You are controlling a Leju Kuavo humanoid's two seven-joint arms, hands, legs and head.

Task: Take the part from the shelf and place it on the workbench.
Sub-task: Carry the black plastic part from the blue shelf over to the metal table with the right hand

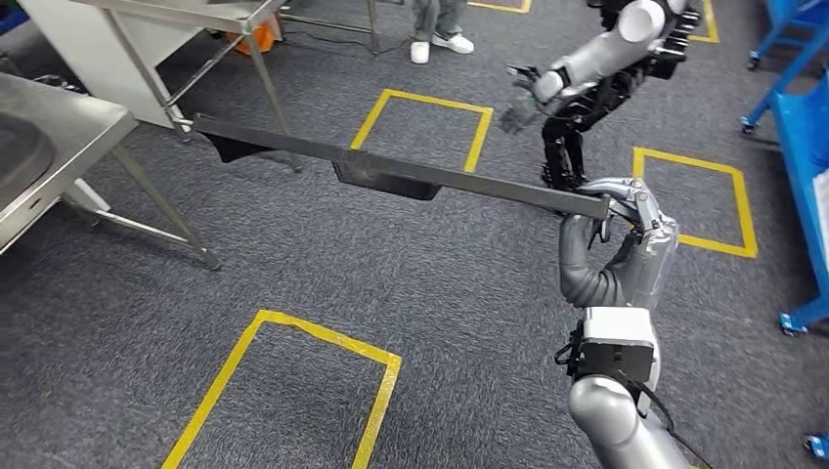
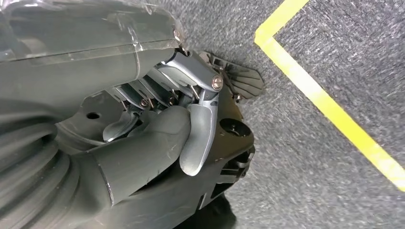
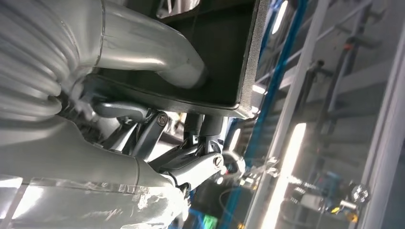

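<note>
The part [image 1: 391,171] is a long, flat black bar with two wider tabs on its underside. My right hand [image 1: 626,220] grips it at its right end and holds it level over the carpet, its far end pointing left toward the metal workbench [image 1: 68,127]. In the right wrist view, the thumb [image 3: 143,57] presses on the part's black face [image 3: 219,57] with the fingers wrapped under its edge. My left hand [image 2: 157,129] hangs over the carpet with thumb and fingers curled in and nothing in them.
A second metal table [image 1: 196,15] stands at the back left, with a person's shoes [image 1: 440,41] beyond it. Another humanoid robot [image 1: 596,78] stands at the back right. A blue shelf frame [image 1: 807,127] lines the right edge. Yellow tape squares [image 1: 430,127] mark the grey carpet.
</note>
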